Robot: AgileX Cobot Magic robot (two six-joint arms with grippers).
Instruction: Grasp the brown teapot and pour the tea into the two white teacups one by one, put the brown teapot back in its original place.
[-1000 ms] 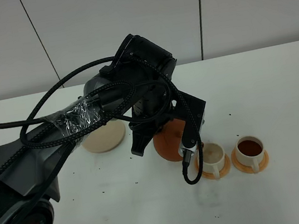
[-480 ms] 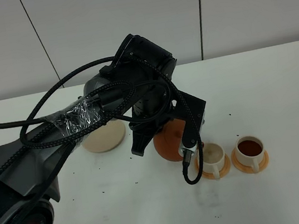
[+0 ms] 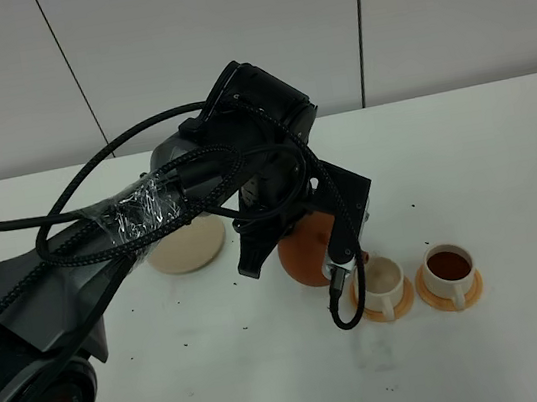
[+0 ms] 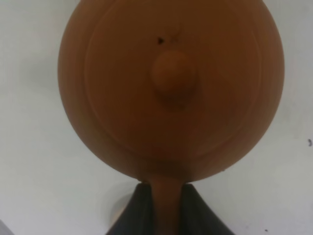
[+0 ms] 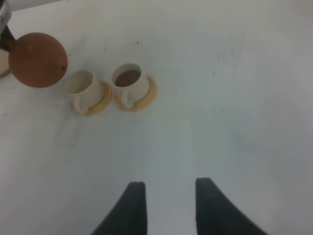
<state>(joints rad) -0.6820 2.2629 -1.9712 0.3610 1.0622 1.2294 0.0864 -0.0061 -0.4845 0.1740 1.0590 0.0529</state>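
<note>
A white table [image 3: 504, 156] fills the exterior view, its far edge against a grey panelled wall. The left arm [image 3: 149, 214], black and wrapped in braided cable, reaches from the near left corner to about the middle of the surface. The brown teapot [image 3: 308, 251] hangs under its wrist, mid-table. It sits just beside the first teacup [image 3: 382, 278], on the side towards the left edge, and is largely hidden by the arm. The cream coaster [image 3: 187, 245] lies bare, closer to the left edge and apart from the pot.

The first teacup looks pale inside. The second teacup [image 3: 449, 265] stands just beside it towards the right edge and holds dark brown tea. Each cup rests on its own orange saucer [image 3: 430, 292], and the saucers almost touch.

In the left wrist view the left gripper [image 4: 167, 200] is clamped on the teapot's handle, with a dark finger [image 4: 139, 210] on either side of the brown strip. The lid knob [image 4: 172, 81] sits in place on top. The right gripper [image 5: 169, 182] hovers over bare surface well away from the cups, fingers spread and holding nothing. Small dark specks dot the table
</note>
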